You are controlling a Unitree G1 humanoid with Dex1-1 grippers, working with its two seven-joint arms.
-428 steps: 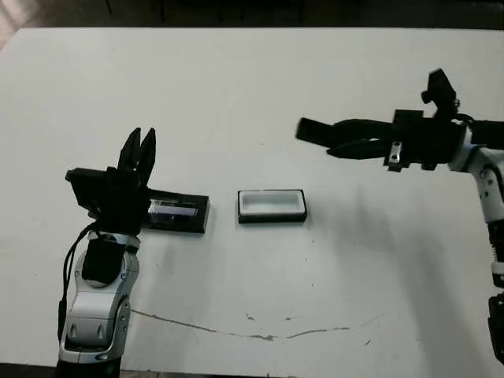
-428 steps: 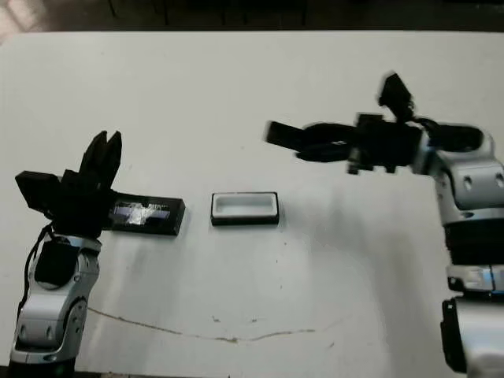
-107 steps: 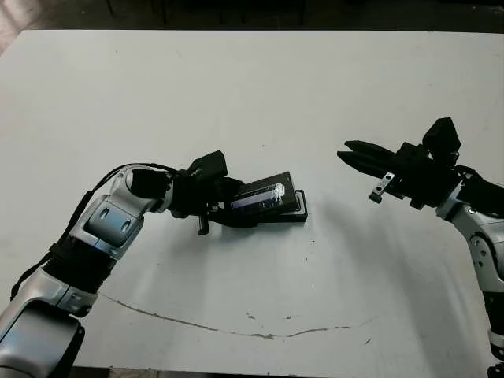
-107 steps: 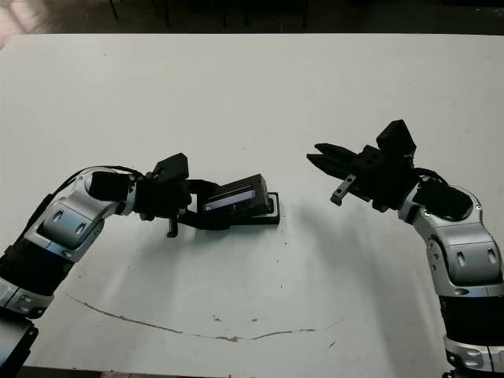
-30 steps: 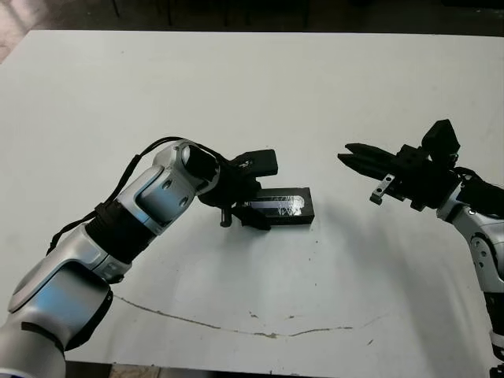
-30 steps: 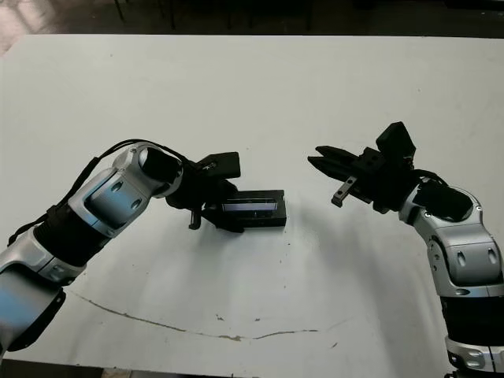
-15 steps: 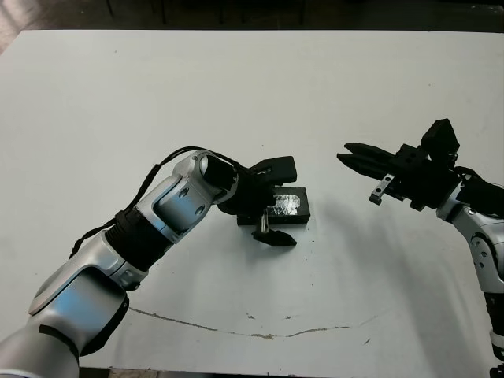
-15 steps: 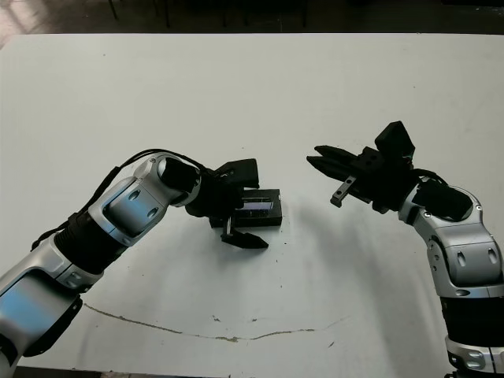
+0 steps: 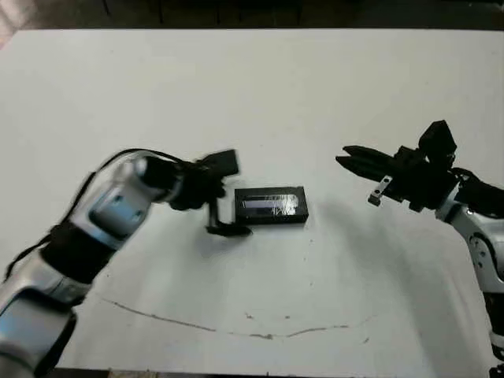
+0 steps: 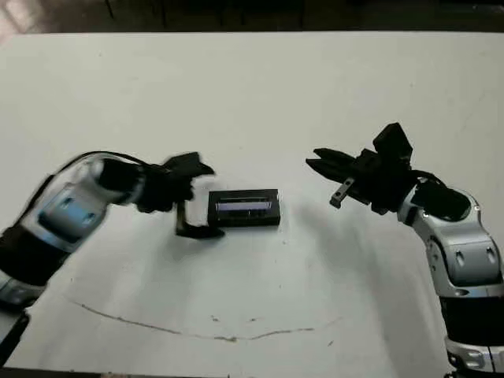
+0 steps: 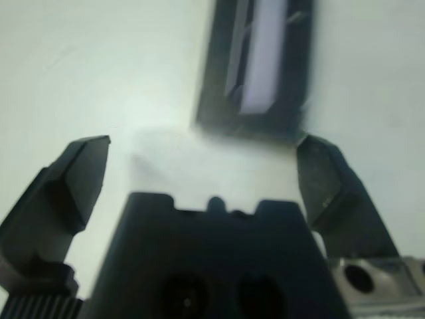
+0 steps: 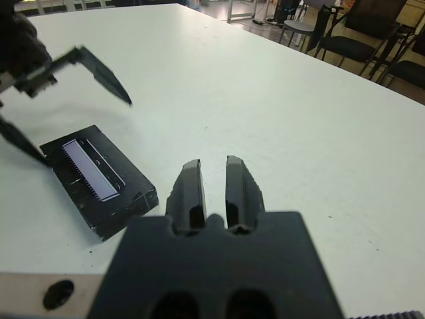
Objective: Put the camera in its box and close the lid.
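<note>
Between the spread left end effector and nearly closed right end effector, the lid covers the box.

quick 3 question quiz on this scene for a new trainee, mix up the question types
1. True or false: the lid sits on the box.
2. Which pincer is open? A. left pincer B. right pincer C. both
3. Fill in: the closed box lies on the white ____, between the two pincers.

Key:
1. True; only the lid with its pale label strip shows, so the tray and camera are covered.
2. A; its fingers are spread wide beside the lid, touching nothing. The right pincer hovers shut and empty.
3. table.
</note>
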